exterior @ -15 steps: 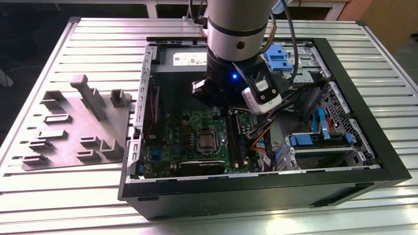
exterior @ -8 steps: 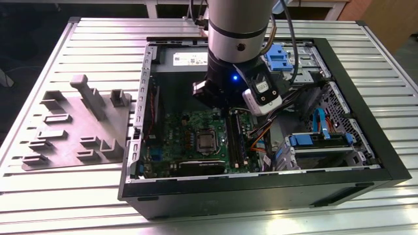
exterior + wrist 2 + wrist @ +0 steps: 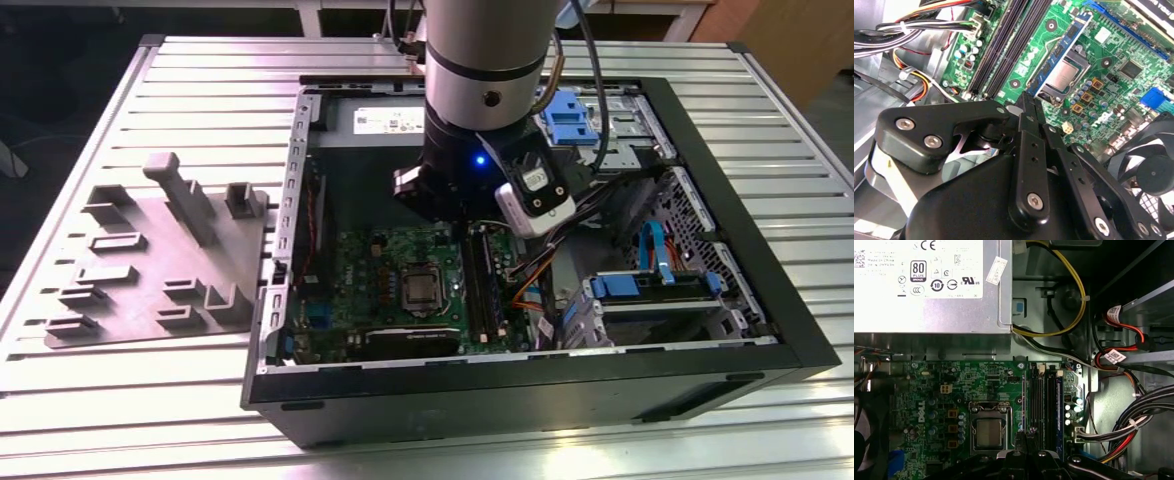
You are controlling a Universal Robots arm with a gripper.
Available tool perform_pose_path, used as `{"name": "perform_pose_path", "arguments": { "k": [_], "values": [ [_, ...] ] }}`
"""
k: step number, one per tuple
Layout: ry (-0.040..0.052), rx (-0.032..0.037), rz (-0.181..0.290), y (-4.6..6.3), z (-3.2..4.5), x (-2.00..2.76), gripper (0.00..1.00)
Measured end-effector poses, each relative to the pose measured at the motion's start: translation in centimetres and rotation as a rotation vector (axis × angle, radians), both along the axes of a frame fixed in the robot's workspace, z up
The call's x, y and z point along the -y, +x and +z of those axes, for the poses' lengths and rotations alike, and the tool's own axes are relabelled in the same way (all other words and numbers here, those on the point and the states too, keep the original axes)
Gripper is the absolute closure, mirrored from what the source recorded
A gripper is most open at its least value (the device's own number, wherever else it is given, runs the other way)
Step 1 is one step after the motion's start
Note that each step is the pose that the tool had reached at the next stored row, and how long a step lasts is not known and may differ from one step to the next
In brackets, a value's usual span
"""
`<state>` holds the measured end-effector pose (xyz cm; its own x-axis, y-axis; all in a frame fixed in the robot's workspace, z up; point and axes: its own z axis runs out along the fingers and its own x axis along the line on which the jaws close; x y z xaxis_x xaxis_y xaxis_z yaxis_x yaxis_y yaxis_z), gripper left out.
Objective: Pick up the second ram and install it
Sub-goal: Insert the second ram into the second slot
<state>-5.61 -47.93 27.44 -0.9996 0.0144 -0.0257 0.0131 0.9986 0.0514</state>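
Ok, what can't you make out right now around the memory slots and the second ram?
The second ram: visible at the gripper's fingertips; in both wrist views the gripper linkage covers whatever sits under it.
The memory slots: the ends nearest the gripper are covered by it in the first wrist view.
Exterior view: the arm hides the slots' far ends.

Matt black gripper (image 3: 1028, 102), glossy green motherboard (image 3: 989, 385), ribbed metal table (image 3: 200, 70), possibly plastic tray (image 3: 147, 270).
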Motion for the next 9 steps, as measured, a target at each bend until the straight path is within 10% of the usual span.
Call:
{"name": "perform_pose_path", "arguments": {
  "k": [9],
  "values": [
    [0.0007,-0.0001,0.0,0.12,-0.18,0.0,0.89]
  ]
}}
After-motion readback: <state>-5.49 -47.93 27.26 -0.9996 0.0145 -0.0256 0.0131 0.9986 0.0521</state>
